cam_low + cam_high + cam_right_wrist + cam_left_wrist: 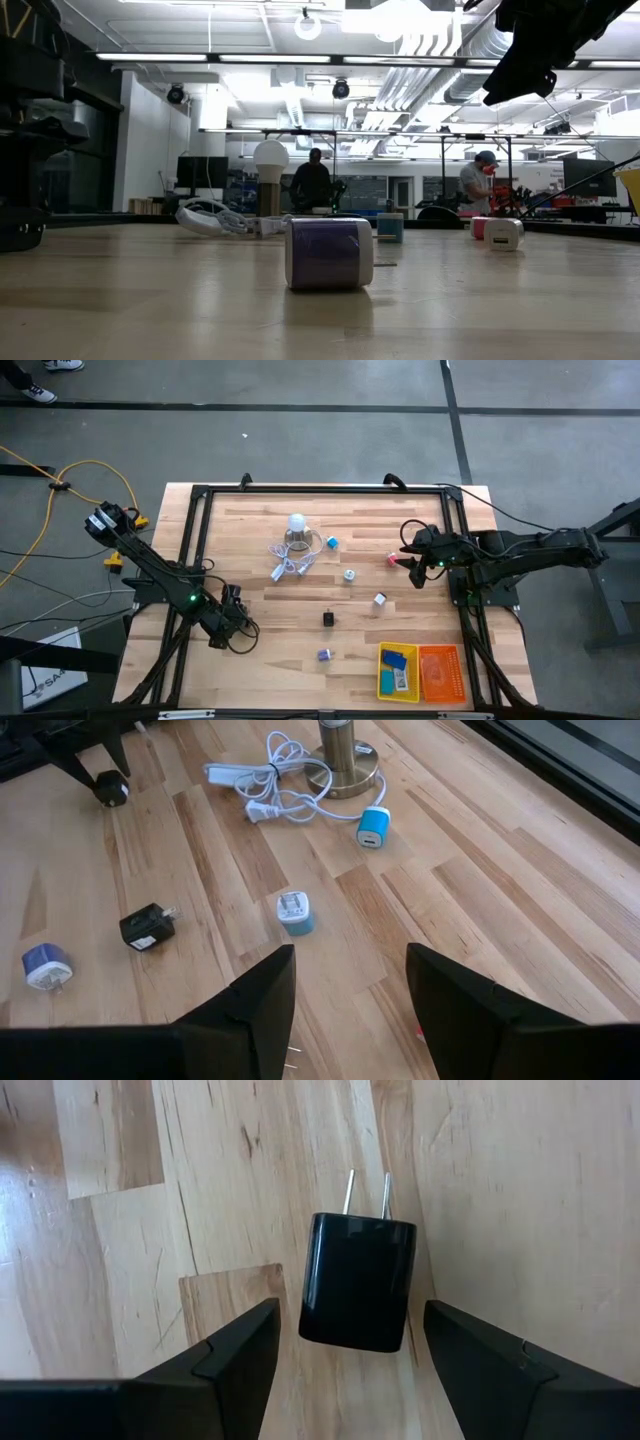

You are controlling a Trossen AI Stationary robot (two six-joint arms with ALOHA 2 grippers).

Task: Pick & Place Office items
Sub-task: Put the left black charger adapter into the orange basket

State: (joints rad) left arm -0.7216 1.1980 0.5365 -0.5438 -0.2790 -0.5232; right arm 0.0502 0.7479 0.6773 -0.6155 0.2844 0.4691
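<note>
A black plug-in charger (357, 1283) lies flat on the table with its two prongs pointing away from my left gripper (350, 1365). That gripper stands open near the table's left edge (243, 632), one finger on each side of the charger and a gap showing on both sides. A second black charger (328, 619), a blue-white piece (325, 655), a white cube (380, 600), a teal-white piece (349, 574), a blue charger (331, 543) and a pink cube (393, 559) lie scattered. My right gripper (350, 990) hangs open above the table's right side, next to the pink cube, with nothing between its fingers.
A white ball-topped lamp (296, 525) with a looped white cord (290, 567) stands at the table's far middle. A yellow tray (397, 672) holding a few items and an orange tray (442, 672) sit side by side at the near right. People are in the room beyond.
</note>
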